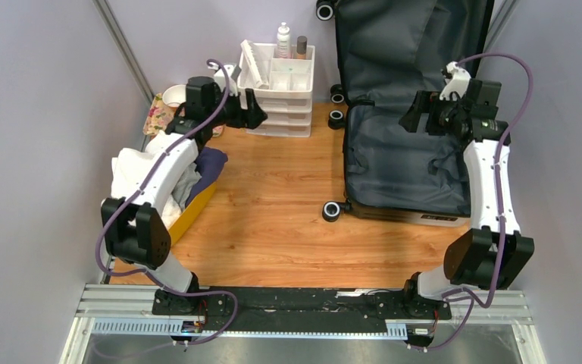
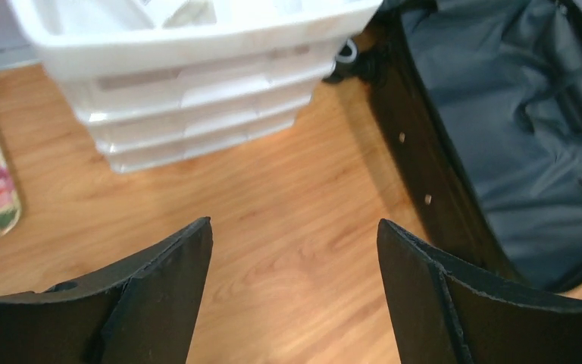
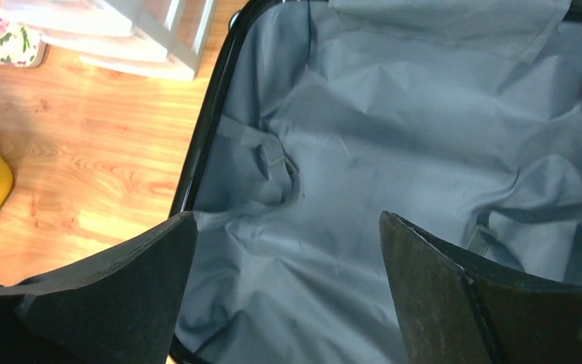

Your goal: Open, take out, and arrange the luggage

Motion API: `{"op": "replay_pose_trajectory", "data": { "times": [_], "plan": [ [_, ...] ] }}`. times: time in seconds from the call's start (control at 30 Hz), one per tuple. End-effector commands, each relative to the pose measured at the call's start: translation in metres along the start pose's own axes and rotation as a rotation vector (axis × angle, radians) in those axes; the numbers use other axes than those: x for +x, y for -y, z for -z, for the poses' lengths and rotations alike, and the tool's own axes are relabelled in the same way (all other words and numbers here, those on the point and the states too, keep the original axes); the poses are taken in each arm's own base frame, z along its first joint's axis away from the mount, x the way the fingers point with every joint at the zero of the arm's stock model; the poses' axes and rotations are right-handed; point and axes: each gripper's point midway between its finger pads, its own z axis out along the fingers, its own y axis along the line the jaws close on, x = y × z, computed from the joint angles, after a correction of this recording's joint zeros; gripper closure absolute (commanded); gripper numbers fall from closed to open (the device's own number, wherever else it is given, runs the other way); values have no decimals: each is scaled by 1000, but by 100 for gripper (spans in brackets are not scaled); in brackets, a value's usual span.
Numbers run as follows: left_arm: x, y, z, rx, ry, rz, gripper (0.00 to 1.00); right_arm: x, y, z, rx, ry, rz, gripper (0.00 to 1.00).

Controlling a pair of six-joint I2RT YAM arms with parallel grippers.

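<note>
Left gripper spread wide, nothing between its black fingers, high over bare wood of the table and aimed toward the back. Just ahead of it, a white organizer of stacked drawers, with two bottles upright in the top tray. Left of the organizer, in the back-left corner, a floral pouch. Nearer along the left edge, partly under the left arm, a yellow bin heaped with white cloth and dark blue cloth. Right gripper likewise spread wide and holding nothing, poised above the suitcase, over the back part of its flat half; not touching the fabric. Suitcase open on the right side of the table: one half flat on the wood, the other upright behind it at the back. Dark grey lining rumpled in both halves, with a fabric strap in the flat half close to its left wall. Black wheels along the suitcase's left side: one at the near corner of the flat half, a pair by the hinge, one more at the top of the upright half. Organizer and suitcase near each other at the back, apart, a strip of bare wood between them.
</note>
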Motion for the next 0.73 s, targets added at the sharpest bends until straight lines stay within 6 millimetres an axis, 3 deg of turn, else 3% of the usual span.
{"op": "replay_pose_trajectory", "data": {
  "times": [0.0,0.03,0.2,0.3,0.6,0.7],
  "plan": [
    [45,13,55,132,-266,-69,12,20,-19,24,-69,-22,34,5],
    [62,10,66,106,-358,-64,12,33,-21,28,-72,-42,30,4],
    [87,-28,90,-136,-504,-57,12,86,-22,35,-89,-179,46,3],
    [100,-38,101,-195,-524,-72,12,111,-17,37,-67,-240,30,3],
    [113,-40,105,-218,-503,-50,11,103,-30,40,-77,-162,27,2],
    [106,-41,105,-230,-483,-51,11,96,-35,41,-74,-145,30,2]
  ]
}}
